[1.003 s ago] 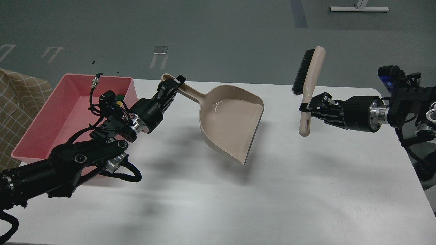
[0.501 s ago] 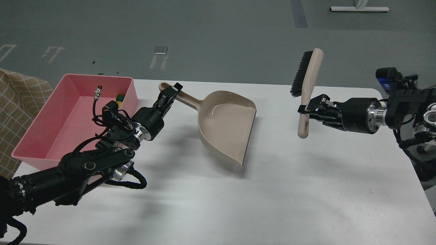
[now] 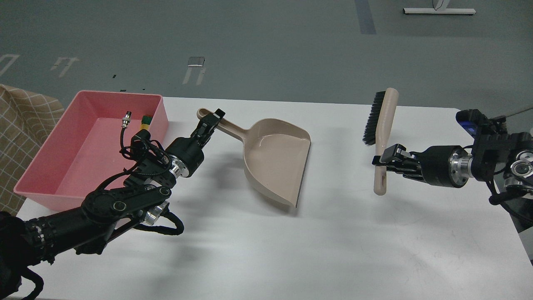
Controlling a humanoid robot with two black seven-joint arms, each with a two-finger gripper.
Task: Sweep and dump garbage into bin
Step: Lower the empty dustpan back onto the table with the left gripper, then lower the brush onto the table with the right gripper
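Left gripper (image 3: 213,118) clamps dustpan handle (image 3: 227,127); right gripper (image 3: 385,158) clamps brush (image 3: 382,137).

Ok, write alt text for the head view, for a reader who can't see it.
Over a white table, the left tool grips the handle of an empty beige dustpan while the right tool holds a brush upright, bristles facing left. A pink bin sits at the table's left edge, with a yellow and green sponge visible inside against its right wall.

one head view looks forward and down from fairly near over the white table (image 3: 333,233), floor beyond.
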